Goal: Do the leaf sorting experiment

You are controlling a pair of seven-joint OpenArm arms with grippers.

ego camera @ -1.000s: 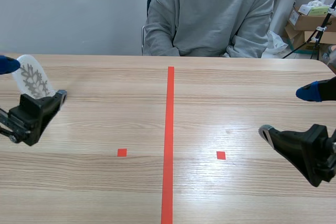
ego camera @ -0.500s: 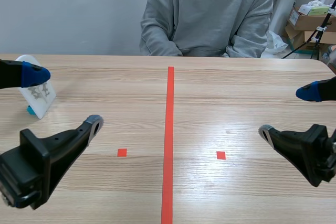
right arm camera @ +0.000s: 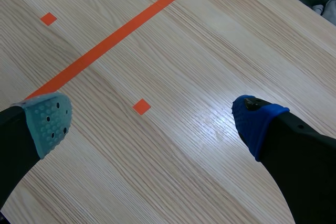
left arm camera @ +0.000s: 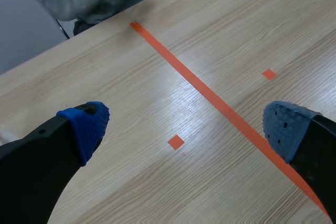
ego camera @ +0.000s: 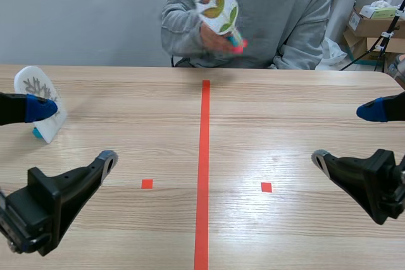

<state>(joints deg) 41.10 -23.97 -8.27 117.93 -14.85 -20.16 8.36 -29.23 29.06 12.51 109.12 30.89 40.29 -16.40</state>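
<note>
Both open, left claw [ego camera: 74, 132] moving and right claw [ego camera: 347, 134] idle; first card [ego camera: 31, 83] placed mid-left, hand [ego camera: 215, 37] now raises next card [ego camera: 216, 3]

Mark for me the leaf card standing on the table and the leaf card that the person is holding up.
standing leaf card [ego camera: 38, 84]: scene view, on its grey leaf print.
held leaf card [ego camera: 217, 6]: scene view, on the printed leaves at its middle.

Lab: taped table [ego camera: 285, 112], stacked boxes [ego camera: 368, 27]
</note>
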